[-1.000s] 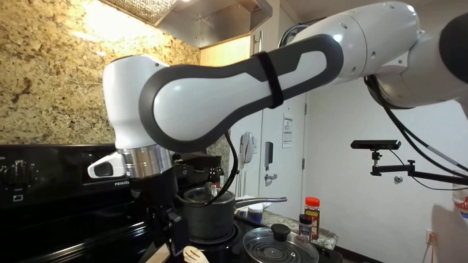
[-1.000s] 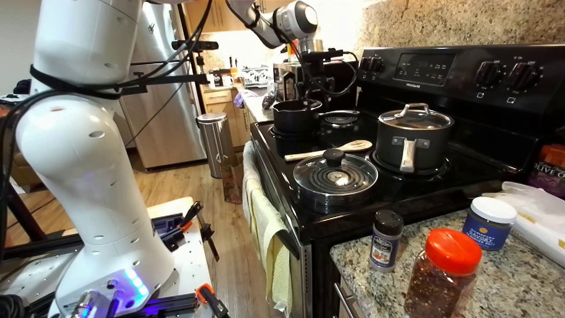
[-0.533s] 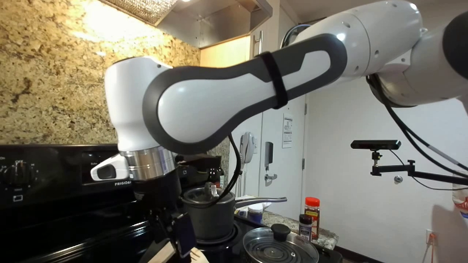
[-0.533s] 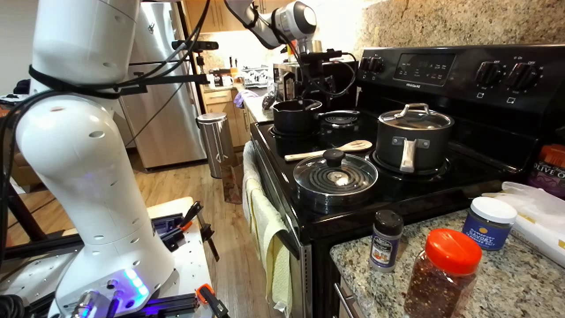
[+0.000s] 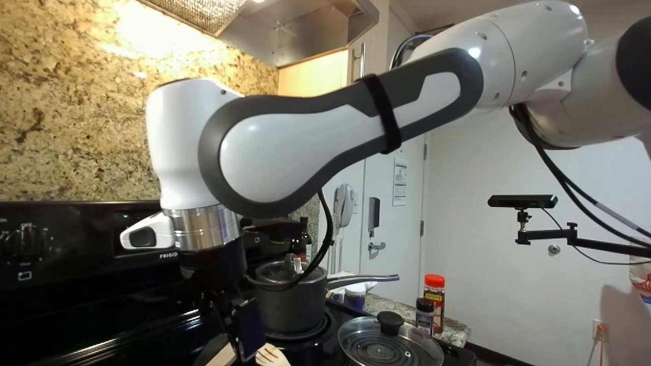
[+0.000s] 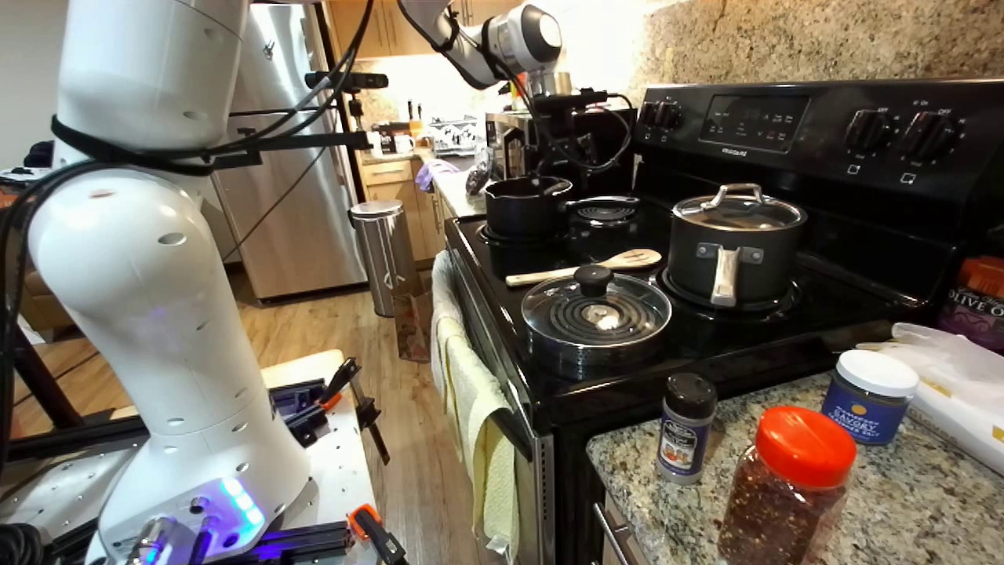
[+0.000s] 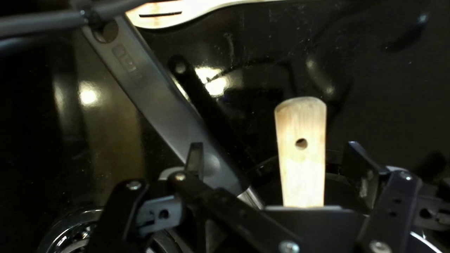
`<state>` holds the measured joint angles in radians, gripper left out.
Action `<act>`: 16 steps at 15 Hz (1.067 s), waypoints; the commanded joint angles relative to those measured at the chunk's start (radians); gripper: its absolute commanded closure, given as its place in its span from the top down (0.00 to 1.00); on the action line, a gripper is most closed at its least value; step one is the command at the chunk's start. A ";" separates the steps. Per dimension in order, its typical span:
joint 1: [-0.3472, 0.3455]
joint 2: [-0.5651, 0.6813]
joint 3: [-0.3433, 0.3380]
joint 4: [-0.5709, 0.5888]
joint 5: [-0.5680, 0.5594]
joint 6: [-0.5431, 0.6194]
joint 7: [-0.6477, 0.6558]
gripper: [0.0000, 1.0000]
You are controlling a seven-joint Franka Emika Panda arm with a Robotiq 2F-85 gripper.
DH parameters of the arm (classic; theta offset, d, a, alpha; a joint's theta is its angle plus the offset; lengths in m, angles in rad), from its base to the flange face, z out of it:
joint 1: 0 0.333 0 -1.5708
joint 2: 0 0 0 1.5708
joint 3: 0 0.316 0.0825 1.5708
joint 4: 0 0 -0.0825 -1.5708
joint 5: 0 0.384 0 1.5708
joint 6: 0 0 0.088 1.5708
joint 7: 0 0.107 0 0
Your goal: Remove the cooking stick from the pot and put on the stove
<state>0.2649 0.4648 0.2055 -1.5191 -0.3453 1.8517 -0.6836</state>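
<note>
The cooking stick shows as a pale wooden handle with a hole near its end [image 7: 299, 123] in the wrist view, rising between my gripper's [image 7: 277, 160] wide-spread fingers. Dark gaps separate it from both fingertips, so nothing is gripped. Part of the stick [image 5: 224, 355] appears in an exterior view beside the black gripper. The pot [image 6: 522, 216] is a dark saucepan on a front burner, directly under the gripper. Its grey handle [image 7: 154, 95] slants across the wrist view; the stick's lower end is hidden. The glossy black stove [image 6: 855, 314] carries everything.
A slotted wooden spoon [image 6: 588, 267] lies on the stove near the pot. In front of it sits a glass lid [image 6: 549, 314] with a black knob. A second, lidded saucepan [image 6: 706, 259] stands at the back. Spice jars [image 6: 800, 471] fill the counter corner.
In an exterior view the gripper shifted slightly right, then back left. Its near finger now stands further out and shows more of its broad face. The slotted spoon and pots are unmoved.
</note>
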 commanded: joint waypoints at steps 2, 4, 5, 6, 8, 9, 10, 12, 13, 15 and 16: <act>-0.002 -0.008 0.002 0.002 -0.015 0.007 -0.002 1.00; -0.002 -0.002 0.001 0.013 -0.012 -0.006 -0.002 0.74; -0.002 0.000 0.000 0.021 -0.009 -0.013 -0.002 0.67; -0.003 0.002 -0.001 0.028 -0.008 -0.016 -0.002 0.60; -0.002 0.005 -0.003 0.041 -0.009 -0.024 -0.002 0.47; -0.001 0.006 -0.004 0.046 -0.010 -0.026 -0.003 0.39; 0.001 0.008 -0.006 0.053 -0.012 -0.032 -0.001 0.33; 0.002 0.010 -0.008 0.062 -0.013 -0.038 0.000 0.20; 0.003 0.011 -0.008 0.065 -0.014 -0.041 0.000 0.14; 0.003 0.011 -0.009 0.070 -0.015 -0.053 0.001 0.07; 0.003 0.010 -0.009 0.071 -0.015 -0.057 0.002 0.07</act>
<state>0.2647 0.4668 0.1957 -1.4747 -0.3453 1.8239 -0.6839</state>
